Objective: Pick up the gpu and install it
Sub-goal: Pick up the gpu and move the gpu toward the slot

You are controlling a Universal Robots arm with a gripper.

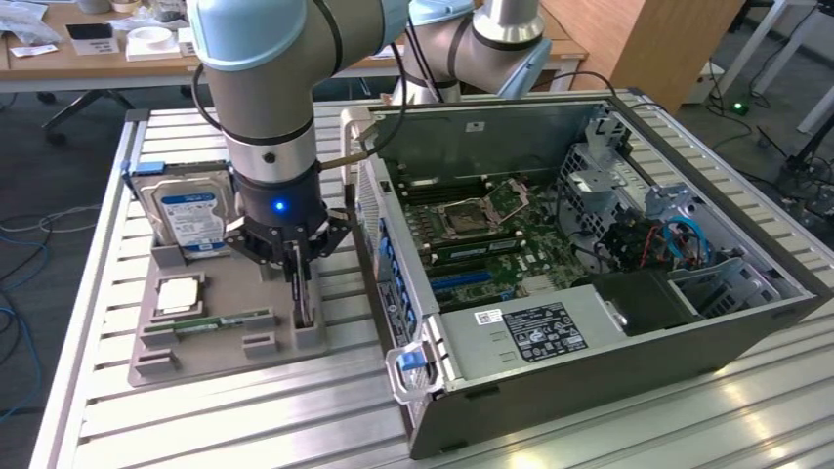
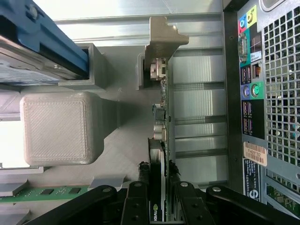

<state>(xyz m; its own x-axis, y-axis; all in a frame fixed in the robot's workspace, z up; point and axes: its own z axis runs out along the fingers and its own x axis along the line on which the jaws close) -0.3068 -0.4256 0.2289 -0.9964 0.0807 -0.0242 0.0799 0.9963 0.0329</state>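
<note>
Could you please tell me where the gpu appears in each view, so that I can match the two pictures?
Exterior view: the gpu stands on edge in the grey holder, the hand opening around it.
Wrist view: the gpu is edge-on between the hand's fingers, silver bracket at its far end.
Shared landmark: the computer case, beside the holder in both.

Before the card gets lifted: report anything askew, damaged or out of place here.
Nothing stands out. The gpu stands on edge, straight in the holder, under the gripper. The hard drive and the memory stick sit squarely in their own places.
</note>
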